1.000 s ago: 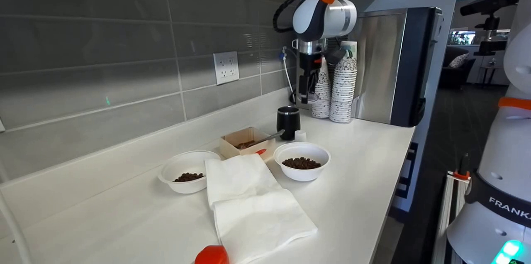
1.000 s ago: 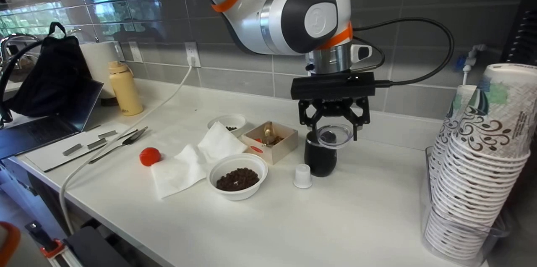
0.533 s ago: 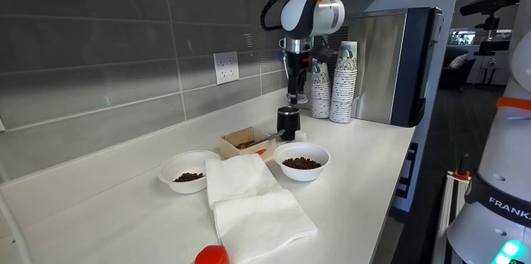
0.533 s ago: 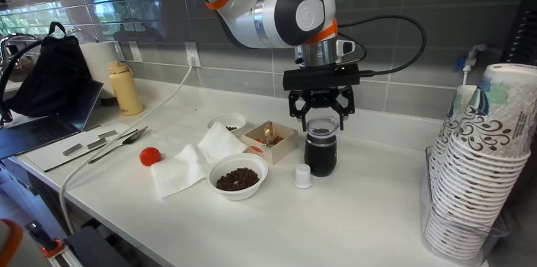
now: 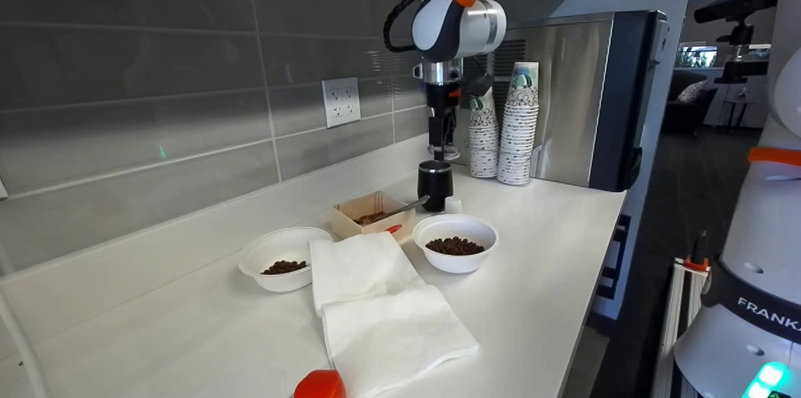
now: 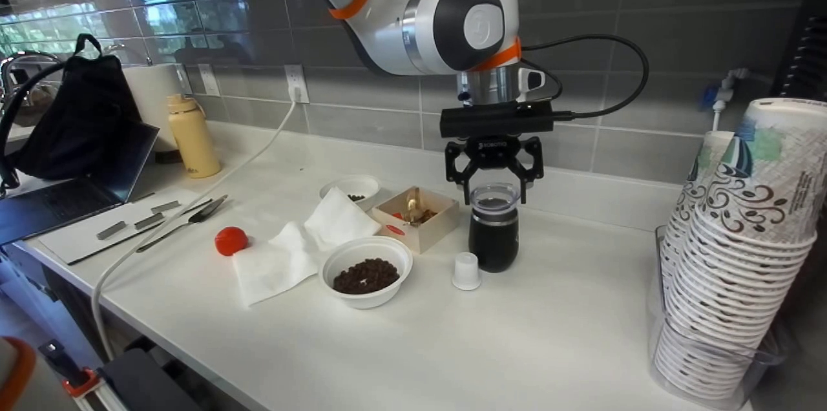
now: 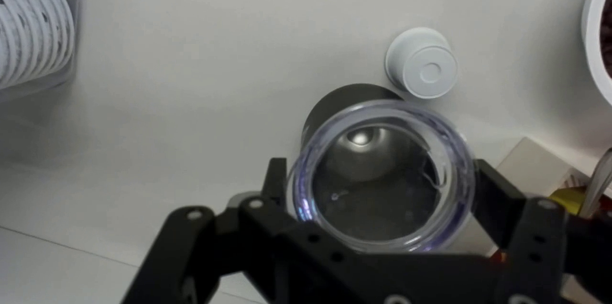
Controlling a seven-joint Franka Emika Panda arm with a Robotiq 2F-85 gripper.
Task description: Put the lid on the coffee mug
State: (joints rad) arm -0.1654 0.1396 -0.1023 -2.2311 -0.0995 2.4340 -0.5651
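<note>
The coffee mug, small, black and cylindrical, stands upright on the counter in both exterior views (image 5: 435,188) (image 6: 493,244). My gripper (image 6: 495,196) points down right above it and is shut on the clear round lid (image 6: 493,203). The lid also shows in an exterior view (image 5: 447,153), just above the mug's rim. In the wrist view the lid (image 7: 377,184) sits between the two fingers (image 7: 380,182) and covers most of the mug's opening. The mug's dark side (image 7: 342,103) shows past the lid's upper left edge. Whether lid and rim touch I cannot tell.
A small white pod (image 6: 466,271) stands close beside the mug. A wooden box (image 6: 423,236) with a spoon and a white bowl of dark beans (image 6: 366,299) are nearby. Stacks of paper cups (image 6: 730,295) stand in a clear holder. A tiled wall (image 6: 362,123) runs behind.
My gripper, with the lid in it, has moved left in both exterior views to above the mug. Over the last half second it has stayed at about the same height. The mug has not moved.
</note>
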